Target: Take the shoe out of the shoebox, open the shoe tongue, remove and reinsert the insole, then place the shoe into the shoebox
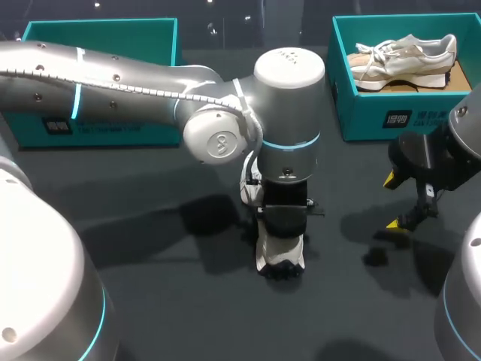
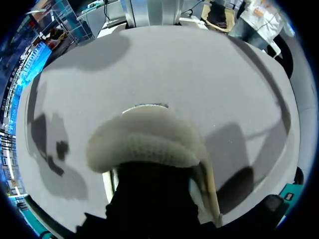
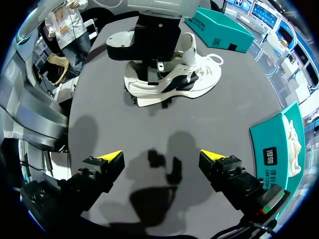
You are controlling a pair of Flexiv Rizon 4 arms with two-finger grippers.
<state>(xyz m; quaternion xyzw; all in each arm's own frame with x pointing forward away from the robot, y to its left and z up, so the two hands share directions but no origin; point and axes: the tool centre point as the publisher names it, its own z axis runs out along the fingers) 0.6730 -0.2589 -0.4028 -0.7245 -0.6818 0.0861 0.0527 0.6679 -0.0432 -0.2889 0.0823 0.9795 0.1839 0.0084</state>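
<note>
A white shoe with black accents [image 1: 281, 254] [image 3: 185, 79] stands on the dark table, near the middle. My left gripper [image 1: 284, 219] comes straight down into its opening, and its fingertips are hidden by the shoe and the wrist. In the left wrist view a cream padded part of the shoe [image 2: 144, 139] fills the space just ahead of the gripper. My right gripper [image 1: 394, 201] [image 3: 162, 158] hangs open over bare table to the right of the shoe, with nothing between its fingers. The teal shoebox [image 1: 359, 113] [image 3: 271, 154] stands at the back right.
A second, beige shoe [image 1: 406, 54] lies in the shoebox at the back right. Another teal box [image 1: 98, 124] [image 3: 219, 31] stands at the back left, behind my left arm. Bare table lies between the shoe and my right gripper.
</note>
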